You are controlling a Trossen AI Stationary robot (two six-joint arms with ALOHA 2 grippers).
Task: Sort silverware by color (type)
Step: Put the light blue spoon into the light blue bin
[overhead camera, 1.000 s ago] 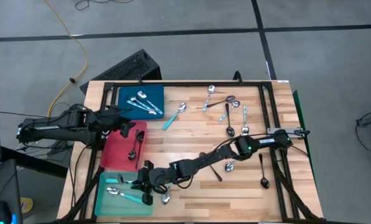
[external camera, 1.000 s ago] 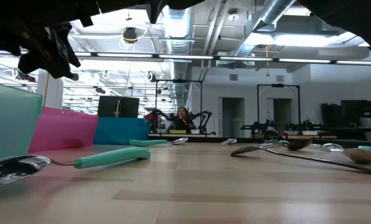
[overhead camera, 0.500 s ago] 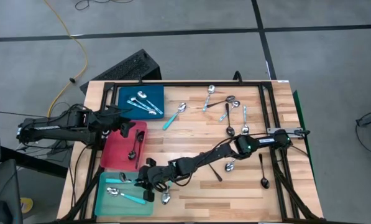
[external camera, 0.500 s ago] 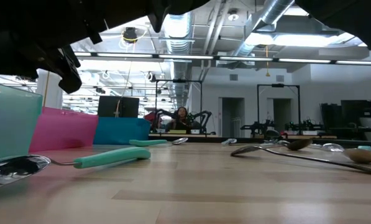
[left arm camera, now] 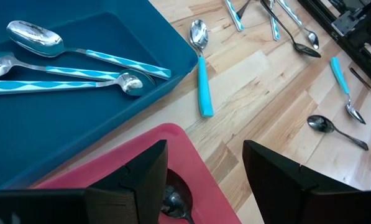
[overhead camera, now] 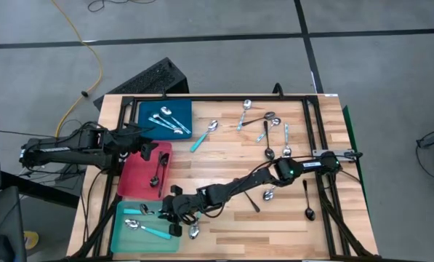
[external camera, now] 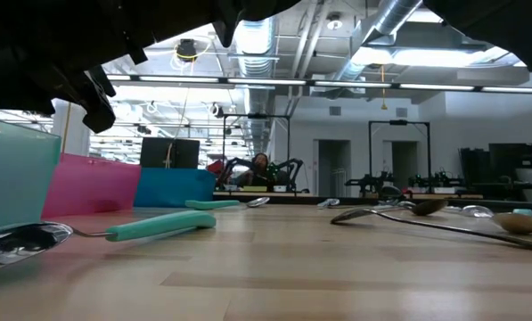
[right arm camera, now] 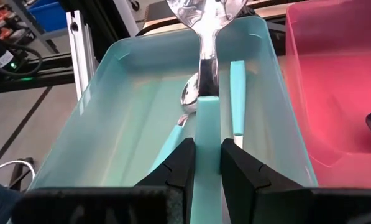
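Observation:
My right gripper (right arm camera: 204, 152) reaches across the table and hovers over the teal tray (overhead camera: 122, 236) at the near left, shut on a turquoise-handled spoon (right arm camera: 205, 74). Two more turquoise-handled spoons (right arm camera: 236, 93) lie in that tray. My left gripper (left arm camera: 204, 174) waits open above the red tray (overhead camera: 133, 182), where a black spoon (overhead camera: 155, 175) lies. The blue tray (overhead camera: 179, 109) holds spoons with patterned turquoise handles (left arm camera: 73, 68). Loose spoons (overhead camera: 266, 127) lie on the wood at the far right. My right gripper pinches the spoon's turquoise handle (right arm camera: 207, 124) between its two fingers. The spoon lies along the fingers, and its silver bowl (right arm camera: 204, 12) sticks out ahead of them. The fingers slant down from the table's right side. The spoon hangs clear above the teal tray.
A turquoise-handled spoon (overhead camera: 204, 135) lies beside the blue tray, and another spoon (overhead camera: 194, 232) lies just right of the teal tray. Black spoons (overhead camera: 308, 200) and silver ones (overhead camera: 269, 193) lie by the right arm. A dark frame (overhead camera: 315, 116) edges the table.
My right gripper has tipped a little further down over the teal tray, keeping the spoon in its hold.

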